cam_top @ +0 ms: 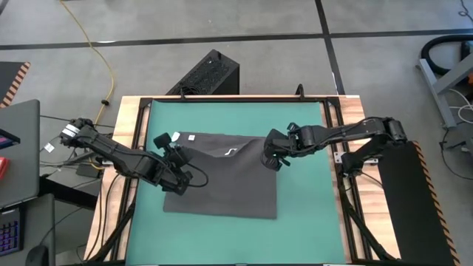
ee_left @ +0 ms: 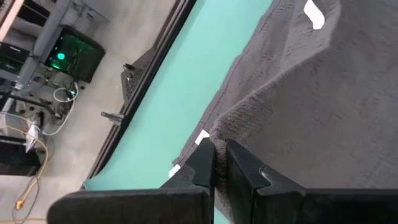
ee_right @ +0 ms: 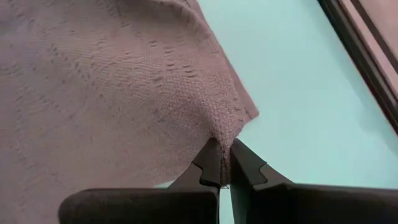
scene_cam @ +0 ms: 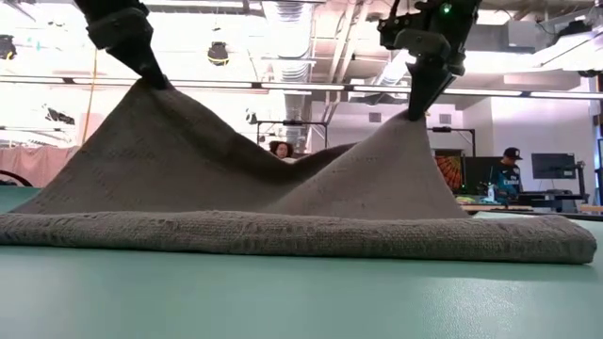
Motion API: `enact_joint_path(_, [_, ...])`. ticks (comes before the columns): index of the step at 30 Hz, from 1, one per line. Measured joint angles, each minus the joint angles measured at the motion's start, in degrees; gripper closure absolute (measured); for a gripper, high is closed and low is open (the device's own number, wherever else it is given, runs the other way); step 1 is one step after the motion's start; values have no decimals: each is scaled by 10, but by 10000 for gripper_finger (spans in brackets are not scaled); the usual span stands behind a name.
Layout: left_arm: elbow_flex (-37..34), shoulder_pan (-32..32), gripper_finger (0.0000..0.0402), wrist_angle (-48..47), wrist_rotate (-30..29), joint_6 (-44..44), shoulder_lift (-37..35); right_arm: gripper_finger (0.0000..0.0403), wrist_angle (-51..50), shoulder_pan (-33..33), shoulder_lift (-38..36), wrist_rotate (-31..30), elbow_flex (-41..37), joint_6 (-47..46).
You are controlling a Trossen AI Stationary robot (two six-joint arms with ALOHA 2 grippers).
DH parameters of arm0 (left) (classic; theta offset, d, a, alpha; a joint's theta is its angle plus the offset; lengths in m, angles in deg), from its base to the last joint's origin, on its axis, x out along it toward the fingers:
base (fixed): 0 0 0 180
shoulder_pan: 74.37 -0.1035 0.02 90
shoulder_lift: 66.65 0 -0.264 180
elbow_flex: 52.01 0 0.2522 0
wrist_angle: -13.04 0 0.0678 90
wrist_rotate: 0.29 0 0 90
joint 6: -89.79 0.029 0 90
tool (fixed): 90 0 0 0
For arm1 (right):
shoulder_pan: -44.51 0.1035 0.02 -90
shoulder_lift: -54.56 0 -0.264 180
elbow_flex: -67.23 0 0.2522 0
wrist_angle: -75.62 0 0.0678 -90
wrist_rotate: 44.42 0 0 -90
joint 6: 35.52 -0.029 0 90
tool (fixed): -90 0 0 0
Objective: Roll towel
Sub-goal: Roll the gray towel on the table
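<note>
Pinched towel [scene_cam: 283,202] corners hidden between fingers [ee_right: 211,163] — arms cropped above, low view

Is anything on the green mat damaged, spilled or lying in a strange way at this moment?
Nothing looks damaged or spilled. The towel is not flat: the left gripper and the right gripper each pinch its far edge and hold it up in two peaks, while the near edge lies on the green mat. That fits folding or rolling.

Towel [scene_cam: 283,188]: grey woven cloth, coarse. Mat [cam_top: 303,192]: smooth matt green.
</note>
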State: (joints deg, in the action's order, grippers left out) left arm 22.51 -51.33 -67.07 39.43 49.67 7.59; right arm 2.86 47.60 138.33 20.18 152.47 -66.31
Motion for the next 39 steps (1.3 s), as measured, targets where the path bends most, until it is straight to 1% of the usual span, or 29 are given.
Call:
enact_joint_path(4, [0, -4, 395, 1, -1, 0, 0, 379, 19, -6, 0, 3, -21, -2])
enact_joint_path(7, [-3, -13, 394, 6, -5, 0, 0, 368, 30, -9, 0, 0, -31, -2])
enact_joint_path(11, [-25, -29, 394, 16, -21, 2, 0, 364, 38, -20, 0, -12, -33, 2])
enact_joint_path(16, [-61, -51, 393, 57, -9, 18, 0, 361, 50, -36, 0, -2, -33, 8])
enact_joint_path(27, [-100, -86, 393, 108, -12, 22, 0, 350, 61, -50, 0, 0, -33, 9])
enact_joint_path(39, [-103, -130, 393, 104, -15, 20, 0, 349, 59, -52, 8, 0, -33, 9])
